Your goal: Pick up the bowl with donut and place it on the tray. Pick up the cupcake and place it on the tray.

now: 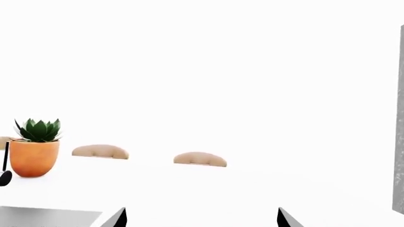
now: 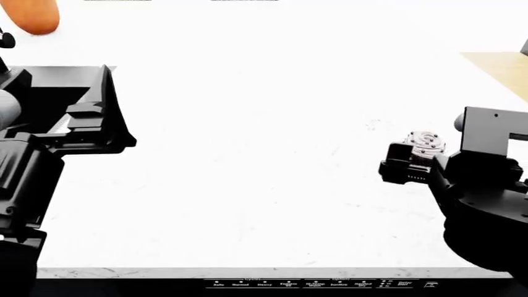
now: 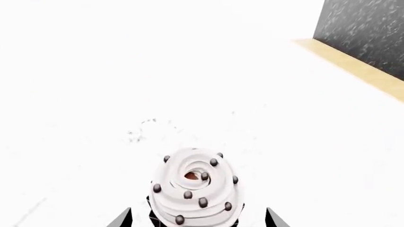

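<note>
The cupcake (image 3: 194,189), white swirled frosting with dark beads over a dark wrapper, stands on the white table between my right gripper's (image 3: 197,216) two fingertips. Its jaws stand apart with a gap on each side, so it is open around the cupcake. In the head view the cupcake (image 2: 424,143) shows at the right gripper (image 2: 400,164). My left gripper (image 1: 202,217) is open and empty above the table, at the head view's left (image 2: 66,93). A flat grey corner (image 1: 50,216) shows below it; I cannot tell if it is the tray. Bowl and donut are out of view.
An orange pot with a green plant (image 1: 35,156) stands at the table's far left, also in the head view (image 2: 33,15). Two tan chair backs (image 1: 100,151) sit behind the table. A wooden strip (image 3: 353,66) and a dark speckled panel (image 3: 363,33) lie to the right.
</note>
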You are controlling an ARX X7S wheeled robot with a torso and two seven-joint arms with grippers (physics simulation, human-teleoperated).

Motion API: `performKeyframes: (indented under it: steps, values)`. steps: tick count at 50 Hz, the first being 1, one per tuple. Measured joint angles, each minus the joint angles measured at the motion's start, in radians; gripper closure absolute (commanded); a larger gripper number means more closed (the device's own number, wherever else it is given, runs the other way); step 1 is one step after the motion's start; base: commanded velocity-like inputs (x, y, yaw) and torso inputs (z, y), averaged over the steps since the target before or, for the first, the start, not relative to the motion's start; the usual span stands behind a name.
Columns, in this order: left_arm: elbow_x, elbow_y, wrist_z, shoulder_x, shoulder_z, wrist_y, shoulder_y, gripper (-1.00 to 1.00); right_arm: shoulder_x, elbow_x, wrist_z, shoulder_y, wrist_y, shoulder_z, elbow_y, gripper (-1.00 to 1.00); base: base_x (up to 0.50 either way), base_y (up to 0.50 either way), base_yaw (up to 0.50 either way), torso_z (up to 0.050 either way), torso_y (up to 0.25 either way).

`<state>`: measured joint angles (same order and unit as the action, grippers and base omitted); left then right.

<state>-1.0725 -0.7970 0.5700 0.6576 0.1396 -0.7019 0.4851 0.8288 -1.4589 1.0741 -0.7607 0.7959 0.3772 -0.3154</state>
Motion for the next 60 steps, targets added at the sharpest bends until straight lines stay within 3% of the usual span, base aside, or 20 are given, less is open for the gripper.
performKeyframes:
  steps: [60]
  values:
    - [0.040,0.041,-0.034,-0.010,-0.028,0.037,-0.016,-1.00,-0.073,0.115,-0.098,-0.033,-0.034,0.056,0.169,-1.00,0.00,0.00,0.00,0.000,0.000]
